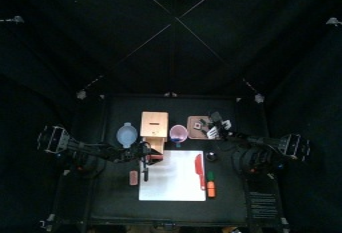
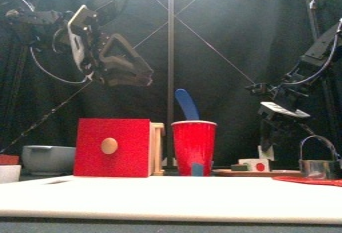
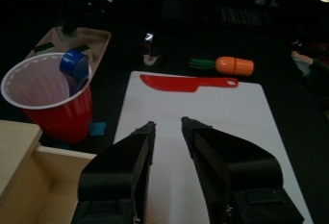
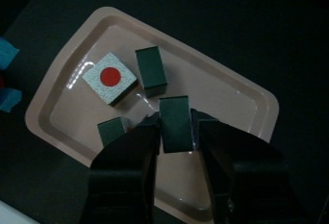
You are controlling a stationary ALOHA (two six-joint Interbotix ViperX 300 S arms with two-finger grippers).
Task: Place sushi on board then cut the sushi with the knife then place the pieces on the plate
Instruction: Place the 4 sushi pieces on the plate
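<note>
The pink tray (image 4: 244, 98) holds a white sushi piece with a red dot (image 4: 111, 77) and two dark green pieces (image 4: 152, 66) lying flat. My right gripper (image 4: 176, 139) hangs above the tray, shut on another dark green sushi piece (image 4: 176, 117). The white board (image 3: 244, 141) carries the red knife (image 3: 187, 82) along its right edge. My left gripper (image 3: 167, 127) hovers open over the board with nothing between its fingers. In the top view the right gripper (image 1: 214, 134) is over the tray (image 1: 198, 119) and the left gripper (image 1: 151, 157) is at the board's left edge.
The red cup (image 2: 194, 145) with the blue knife (image 2: 187, 104) stands behind the board, beside the wooden box (image 2: 114, 147). The blue-grey bowl (image 2: 47, 157) sits at the left, a metal cutter (image 2: 317, 165) at the right. An orange and green toy (image 3: 225, 65) lies off the board's edge.
</note>
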